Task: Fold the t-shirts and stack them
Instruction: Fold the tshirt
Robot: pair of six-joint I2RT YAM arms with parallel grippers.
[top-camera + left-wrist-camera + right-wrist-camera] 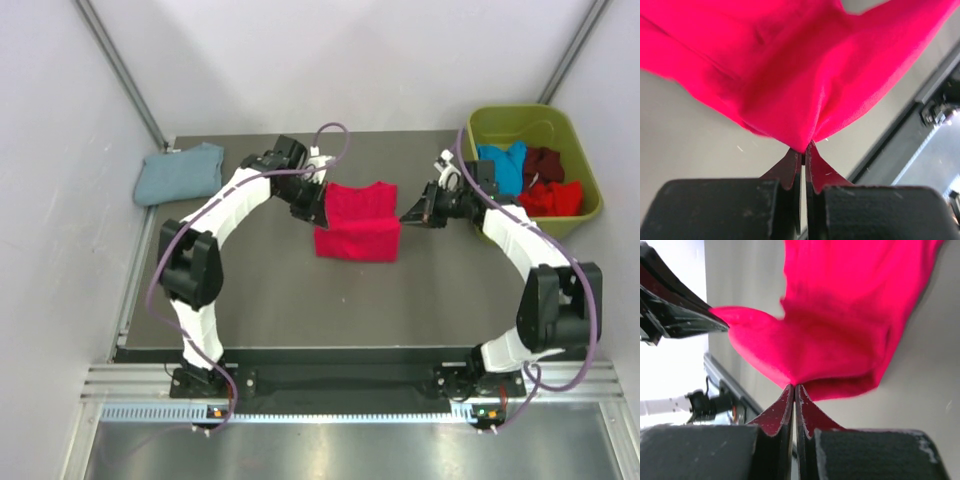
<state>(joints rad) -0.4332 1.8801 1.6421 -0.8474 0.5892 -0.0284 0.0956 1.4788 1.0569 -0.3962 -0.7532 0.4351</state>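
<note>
Left hand [803, 157] and right hand [794, 390] pinch crimson t-shirt [357, 222], sleeves seemingly hidden.

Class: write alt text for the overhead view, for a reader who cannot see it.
The left gripper and right gripper pinch opposite edges of a crimson t-shirt at centre. A blue-grey t-shirt lies far left; an olive-green bin far right holds more shirts.
</note>
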